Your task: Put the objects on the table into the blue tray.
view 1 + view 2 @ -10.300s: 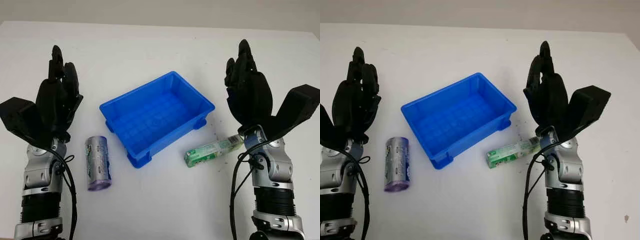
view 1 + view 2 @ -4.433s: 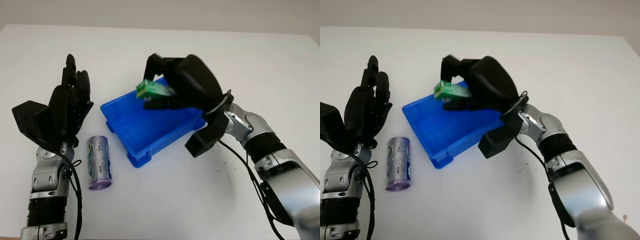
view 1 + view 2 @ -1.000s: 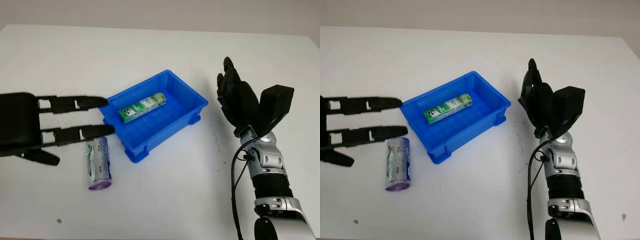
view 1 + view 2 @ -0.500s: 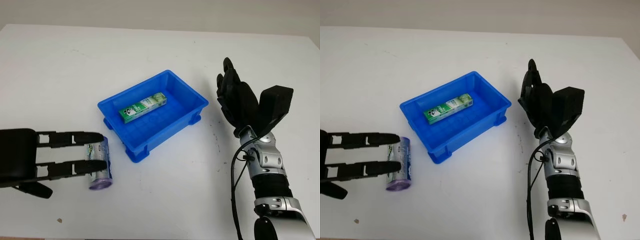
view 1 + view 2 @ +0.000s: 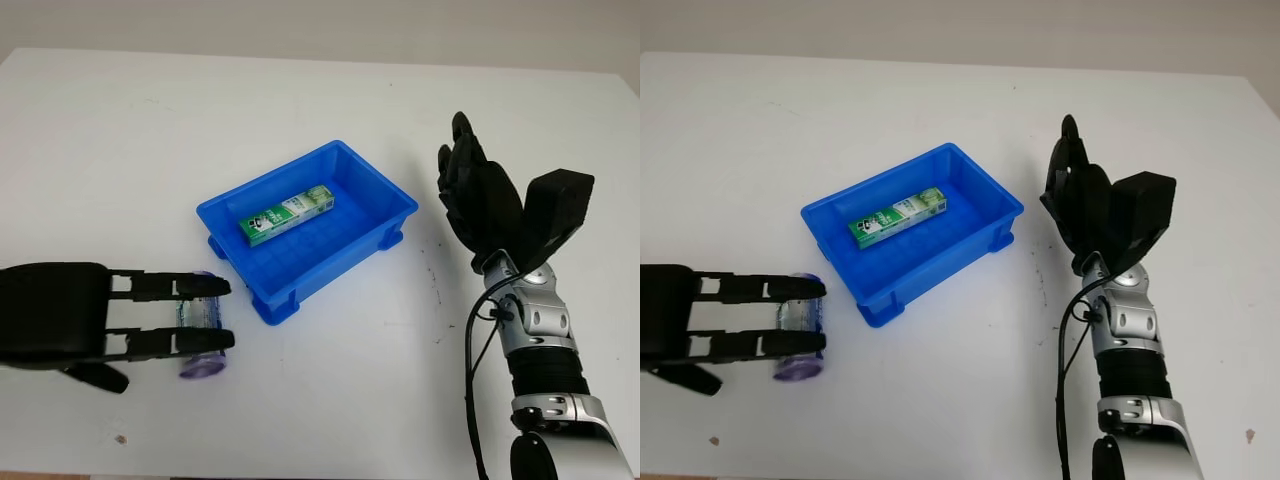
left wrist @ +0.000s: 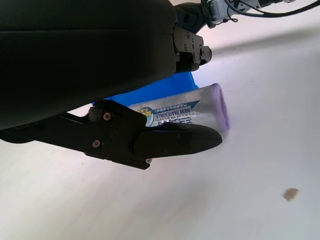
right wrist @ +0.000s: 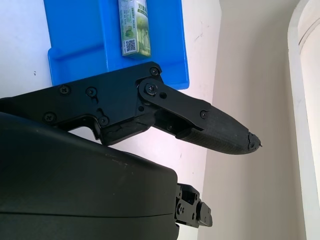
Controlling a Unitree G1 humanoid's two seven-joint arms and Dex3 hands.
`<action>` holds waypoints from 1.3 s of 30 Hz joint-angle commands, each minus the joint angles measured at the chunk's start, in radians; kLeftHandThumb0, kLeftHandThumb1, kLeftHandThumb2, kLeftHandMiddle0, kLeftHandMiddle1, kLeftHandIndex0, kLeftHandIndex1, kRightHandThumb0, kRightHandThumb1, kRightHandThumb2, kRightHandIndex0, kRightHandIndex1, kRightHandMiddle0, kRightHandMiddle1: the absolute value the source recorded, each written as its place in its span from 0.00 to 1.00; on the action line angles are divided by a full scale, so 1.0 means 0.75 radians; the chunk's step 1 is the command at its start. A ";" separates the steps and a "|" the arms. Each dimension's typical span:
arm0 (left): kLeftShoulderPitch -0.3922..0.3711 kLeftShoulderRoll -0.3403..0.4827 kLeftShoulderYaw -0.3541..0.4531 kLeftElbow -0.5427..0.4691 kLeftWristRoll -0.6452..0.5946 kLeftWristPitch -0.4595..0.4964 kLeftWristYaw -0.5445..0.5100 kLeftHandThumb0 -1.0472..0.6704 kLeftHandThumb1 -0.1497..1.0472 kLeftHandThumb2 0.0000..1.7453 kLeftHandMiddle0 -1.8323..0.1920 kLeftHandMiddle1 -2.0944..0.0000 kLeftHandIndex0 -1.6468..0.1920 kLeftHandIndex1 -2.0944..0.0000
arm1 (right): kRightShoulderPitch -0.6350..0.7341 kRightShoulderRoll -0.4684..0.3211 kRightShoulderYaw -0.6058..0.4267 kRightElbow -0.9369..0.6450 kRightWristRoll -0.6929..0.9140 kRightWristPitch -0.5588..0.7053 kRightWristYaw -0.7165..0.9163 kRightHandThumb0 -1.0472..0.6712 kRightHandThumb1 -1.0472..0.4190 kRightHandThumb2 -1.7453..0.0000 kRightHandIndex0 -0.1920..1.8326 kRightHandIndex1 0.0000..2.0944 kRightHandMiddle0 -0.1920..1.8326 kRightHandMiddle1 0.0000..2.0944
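Observation:
The blue tray (image 5: pixel 345 268) sits mid-table with a green box (image 5: pixel 286 214) lying inside it. Left of the tray's near corner lies a silver roll with a purple end (image 5: pixel 797 317). My left hand (image 5: pixel 215 314) reaches in from the left and is open, two fingers stretched across the top of the roll and hiding much of it. In the left wrist view the roll (image 6: pixel 190 107) lies between the thumb and the fingers. My right hand (image 5: pixel 478 190) is held up, open, to the right of the tray, and holds nothing.
The white table runs wide on all sides. A small dark speck (image 5: pixel 121 438) lies near the front left. The right wrist view looks down on the tray (image 7: pixel 75 45) and the green box (image 7: pixel 134 27).
My left hand has come down from beside the tray's left corner and slid right, so its fingers now span the roll. The right hand has barely shifted.

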 commanded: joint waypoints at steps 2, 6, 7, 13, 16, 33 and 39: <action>-0.089 -0.022 -0.062 0.023 0.055 0.042 -0.016 0.30 1.00 0.18 0.92 0.98 0.93 0.99 | 0.002 -0.024 -0.019 -0.024 0.012 0.001 0.012 0.17 0.00 0.52 0.00 0.00 0.00 0.00; -0.166 -0.043 -0.121 0.063 0.078 0.046 -0.039 0.29 1.00 0.15 0.93 0.98 0.93 0.99 | 0.002 -0.024 -0.020 -0.023 0.008 -0.011 0.020 0.17 0.00 0.52 0.00 0.00 0.00 0.00; -0.182 -0.048 -0.135 0.074 0.082 0.043 -0.041 0.29 1.00 0.15 0.93 0.98 0.93 0.99 | 0.005 -0.023 -0.019 -0.027 0.007 -0.012 0.021 0.17 0.00 0.52 0.00 0.00 0.00 0.00; -0.267 -0.072 -0.241 0.125 0.123 0.027 -0.012 0.30 1.00 0.14 0.92 0.97 0.92 0.98 | 0.030 -0.019 -0.013 -0.078 0.004 -0.005 0.021 0.17 0.00 0.52 0.00 0.00 0.00 0.00; -0.284 -0.076 -0.282 0.143 0.136 0.034 0.014 0.31 1.00 0.14 0.92 0.97 0.92 0.98 | 0.043 -0.021 -0.014 -0.108 0.008 0.007 0.025 0.17 0.00 0.51 0.00 0.00 0.00 0.00; -0.274 -0.107 -0.417 0.149 0.108 -0.006 0.058 0.44 1.00 0.21 0.81 0.96 0.84 0.95 | 0.062 -0.025 -0.022 -0.170 0.005 0.052 0.003 0.18 0.00 0.50 0.00 0.00 0.00 0.00; -0.221 -0.142 -0.395 0.145 0.002 -0.013 -0.010 0.50 1.00 0.19 0.76 0.95 0.80 0.93 | 0.059 -0.020 -0.026 -0.165 0.007 0.041 -0.004 0.18 0.00 0.51 0.00 0.00 0.00 0.00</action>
